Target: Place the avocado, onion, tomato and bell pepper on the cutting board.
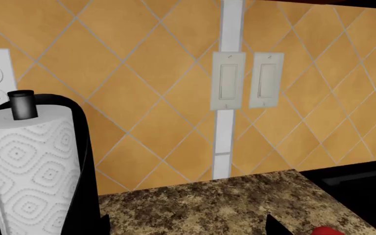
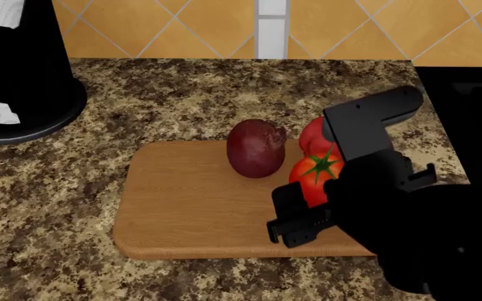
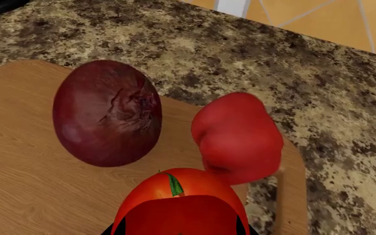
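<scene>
Already over the cutting board, the right gripper clasped the tomato — releasing carelessly risked nudging the bell pepper, at one o'clock, off the edge.

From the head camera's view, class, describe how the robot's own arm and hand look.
The right arm is matte black throughout, built of blocky, angular housings. Its hand is black too, with ridged, boxy fingers. No cables, markings or colour accents show.
</scene>
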{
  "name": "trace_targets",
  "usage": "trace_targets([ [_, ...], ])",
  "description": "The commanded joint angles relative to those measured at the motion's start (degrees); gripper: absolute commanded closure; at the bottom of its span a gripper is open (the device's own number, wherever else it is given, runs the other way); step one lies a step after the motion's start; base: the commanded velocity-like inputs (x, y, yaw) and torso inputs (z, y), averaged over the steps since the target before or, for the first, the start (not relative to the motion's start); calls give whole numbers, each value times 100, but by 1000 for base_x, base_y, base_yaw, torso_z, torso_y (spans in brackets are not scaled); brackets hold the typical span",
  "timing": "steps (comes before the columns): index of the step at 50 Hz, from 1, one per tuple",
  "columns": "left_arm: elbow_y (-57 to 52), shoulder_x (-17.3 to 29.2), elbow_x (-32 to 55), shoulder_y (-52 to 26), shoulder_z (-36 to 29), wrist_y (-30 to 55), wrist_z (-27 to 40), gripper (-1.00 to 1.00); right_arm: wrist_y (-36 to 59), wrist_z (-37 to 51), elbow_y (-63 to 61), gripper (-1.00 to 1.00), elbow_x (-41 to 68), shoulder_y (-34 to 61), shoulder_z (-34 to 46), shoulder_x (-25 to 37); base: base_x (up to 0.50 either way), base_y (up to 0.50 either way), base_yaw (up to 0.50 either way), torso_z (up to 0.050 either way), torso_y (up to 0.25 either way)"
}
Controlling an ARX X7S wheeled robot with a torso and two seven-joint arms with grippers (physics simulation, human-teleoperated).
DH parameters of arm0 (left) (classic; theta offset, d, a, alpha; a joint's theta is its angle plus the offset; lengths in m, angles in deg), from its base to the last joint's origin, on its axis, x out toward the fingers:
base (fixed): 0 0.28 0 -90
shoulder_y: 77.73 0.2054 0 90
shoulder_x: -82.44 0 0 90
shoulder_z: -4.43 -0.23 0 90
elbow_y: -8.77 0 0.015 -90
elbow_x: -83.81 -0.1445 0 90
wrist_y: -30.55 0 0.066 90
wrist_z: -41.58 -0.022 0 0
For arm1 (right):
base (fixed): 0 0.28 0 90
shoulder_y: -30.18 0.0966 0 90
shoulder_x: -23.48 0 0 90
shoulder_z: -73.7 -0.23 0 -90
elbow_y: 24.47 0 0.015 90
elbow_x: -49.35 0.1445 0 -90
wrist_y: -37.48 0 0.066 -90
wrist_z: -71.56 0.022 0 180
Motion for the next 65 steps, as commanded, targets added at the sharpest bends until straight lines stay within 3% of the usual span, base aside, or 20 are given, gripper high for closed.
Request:
trace_targets([
  [1,23,-115,-75,8,168,14,-176,-100,-22,-335,116,100,-296,-81,-100,-172,0,0,0,0,0],
  [15,17,-114,-58,-23,196,39,-156,-100,-22,-321,141,100,-261,-174,-76,-177,1,0,0,0,0],
  [16,18,-111,-57,-28,198,45,-156,-100,-4,-316,112,-100,-259,-160,-71,-164,0,0,3,0,0],
  [43,-69,-81,-16,6,244,27,-99,-100,530,813,-1339,-100,850,280,-654,610,0,0,0,0,0],
  [65,-140,-2,110,-74,262,182,-16,-100,607,2267,-2790,-100,2501,748,-1244,1300,0,0,0,0,0],
])
